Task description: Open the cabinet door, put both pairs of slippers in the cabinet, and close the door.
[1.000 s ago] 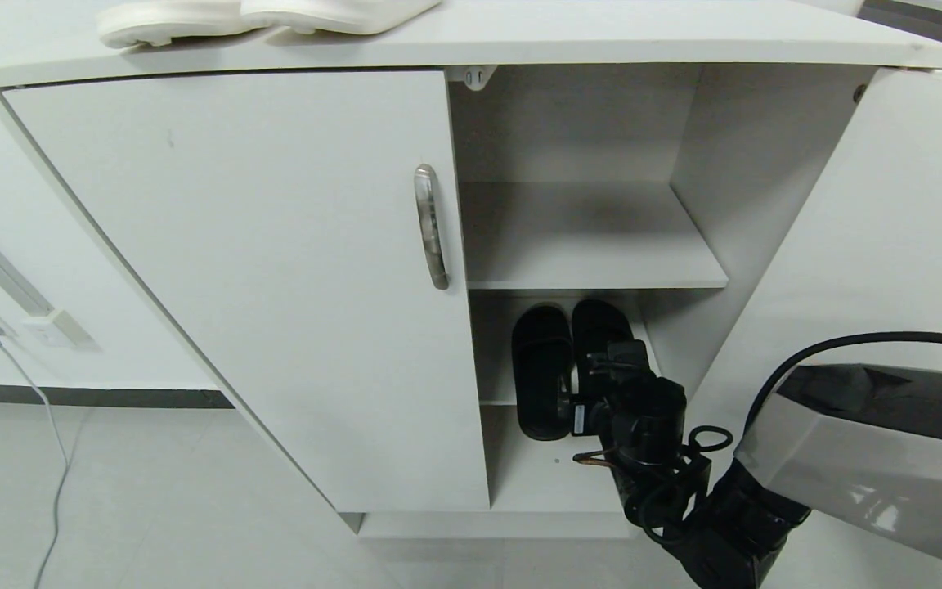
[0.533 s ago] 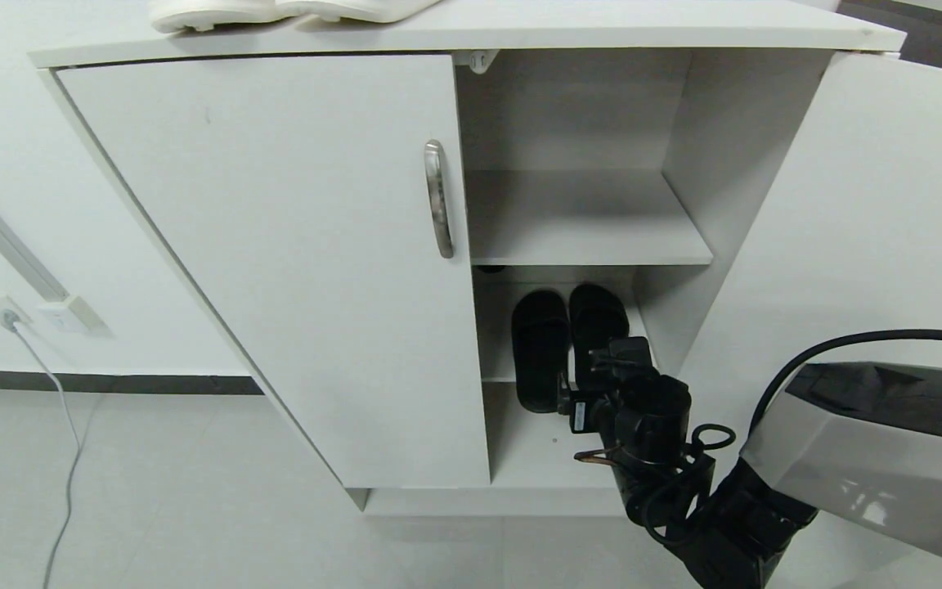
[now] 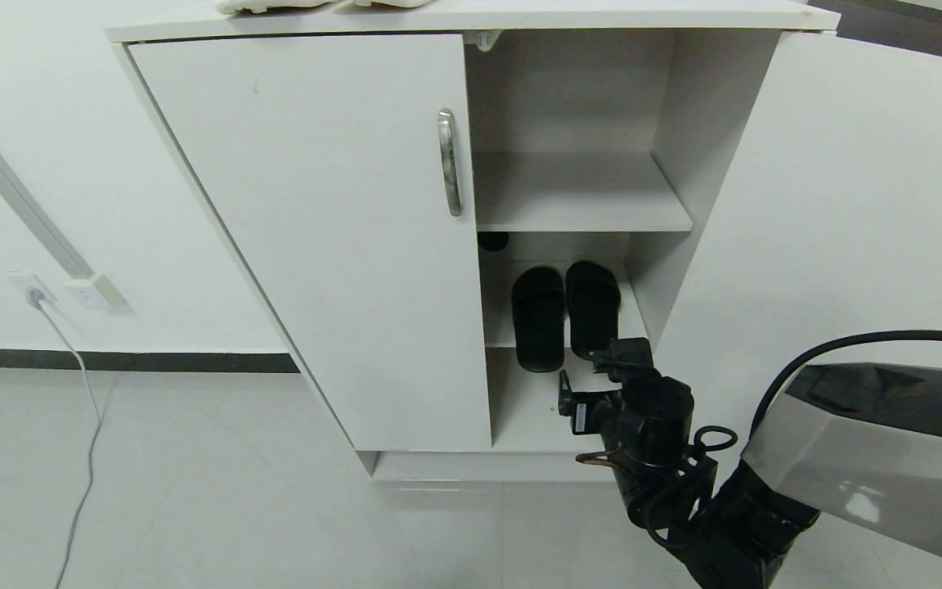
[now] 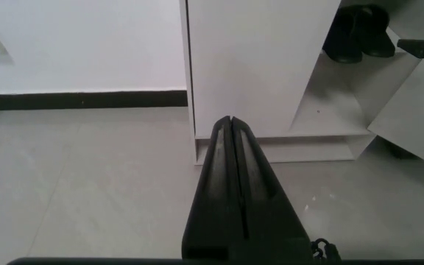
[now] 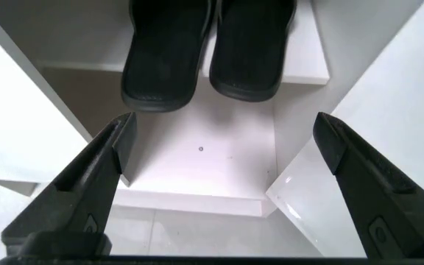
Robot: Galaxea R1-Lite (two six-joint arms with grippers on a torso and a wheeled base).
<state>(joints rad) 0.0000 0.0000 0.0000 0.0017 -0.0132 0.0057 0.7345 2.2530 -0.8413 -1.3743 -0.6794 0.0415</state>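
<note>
Black slippers [image 3: 538,319]: one pair, side by side on the middle shelf of the cabinet [image 3: 520,15], long axes front to back, near ends overhanging the shelf edge. White slippers [image 3: 275,4] lie on top. Right door [image 3: 847,204] stands wide, leaving room at the opening. Right end effector [image 5: 223,140]: fingers apart, empty, before the bottom compartment; left end effector [image 4: 230,125]: pressed together above the floor.

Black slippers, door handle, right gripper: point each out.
black slippers [image 3: 539,317], head view, middle of one slipper.
door handle [image 3: 450,164], head view, middle of the bar.
right gripper [image 5: 223,126], right wrist view, midway between fingertips.
</note>
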